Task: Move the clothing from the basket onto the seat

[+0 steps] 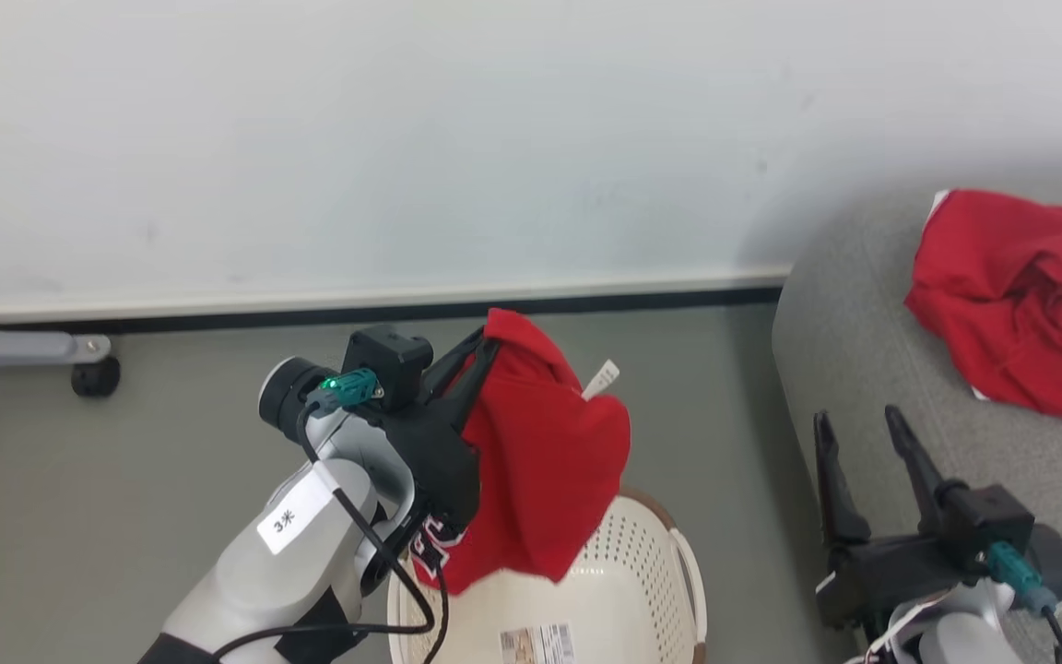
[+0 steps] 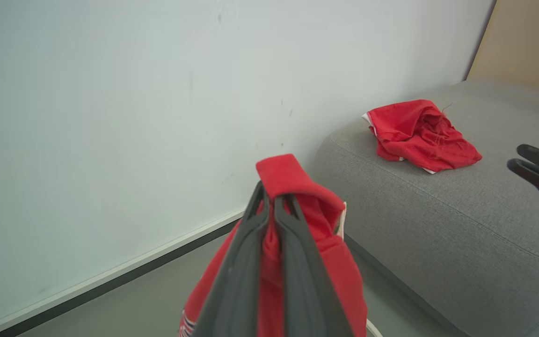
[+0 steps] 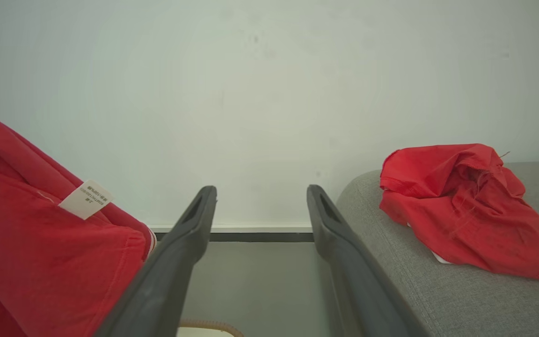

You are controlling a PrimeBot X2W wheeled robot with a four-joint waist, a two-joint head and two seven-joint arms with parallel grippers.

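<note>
1. Here, the left gripper [image 1: 480,355] is clenched on a fold at the top of the red jersey [image 1: 549,470], which is held up above the basket [image 1: 683,563].
2. The jersey hangs straight down from the fingertips, so its long axis is vertical. Its lower edge dangles over the basket's left side. Whether it touches the rim cannot be told.
3. The seat [image 1: 863,314], where the jersey must go, lies to the right of it. A strip of bare floor [image 1: 725,397] separates the basket from the seat's rounded edge.
4. A plain red garment [image 1: 1020,304] already lies crumpled on the seat, toward its far right.
5. The right gripper [image 1: 858,417] is released, with its jaws wide and empty, over the seat's near edge. It is nearer the seat but carries nothing.
6. The coming move is probably a handover to the right gripper. The hanging hem will need to stay high enough to clear the seat's edge.
</note>
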